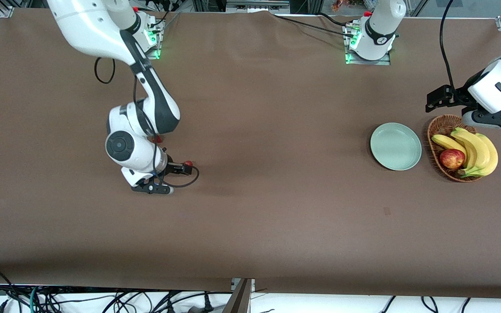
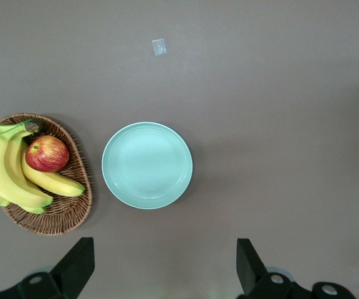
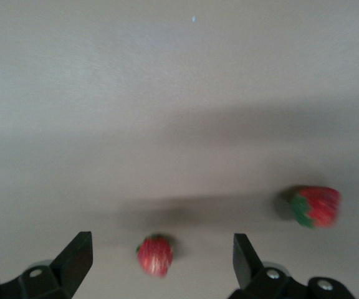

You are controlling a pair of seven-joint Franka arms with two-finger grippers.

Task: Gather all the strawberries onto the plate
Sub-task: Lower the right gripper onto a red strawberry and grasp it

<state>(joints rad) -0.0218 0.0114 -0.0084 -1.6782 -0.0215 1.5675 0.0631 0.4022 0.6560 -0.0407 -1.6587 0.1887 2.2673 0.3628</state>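
Observation:
In the right wrist view, one strawberry [image 3: 155,255] lies on the brown cloth between the open fingers of my right gripper [image 3: 160,244]. A second strawberry [image 3: 315,207] lies off to one side. In the front view, my right gripper [image 1: 152,188] hangs low over the table toward the right arm's end. One strawberry [image 1: 187,164] shows beside the hand and another [image 1: 158,139] peeks out past the arm. The mint-green plate [image 1: 395,146] is empty and also shows in the left wrist view [image 2: 147,165]. My left gripper [image 1: 494,118] [image 2: 164,249] waits open and empty, up over the table by the basket.
A wicker basket [image 1: 434,126] with bananas [image 1: 476,150] and a red-yellow apple [image 1: 452,158] stands beside the plate toward the left arm's end of the table; it also shows in the left wrist view [image 2: 67,221]. A black cable [image 1: 189,179] loops by the right hand.

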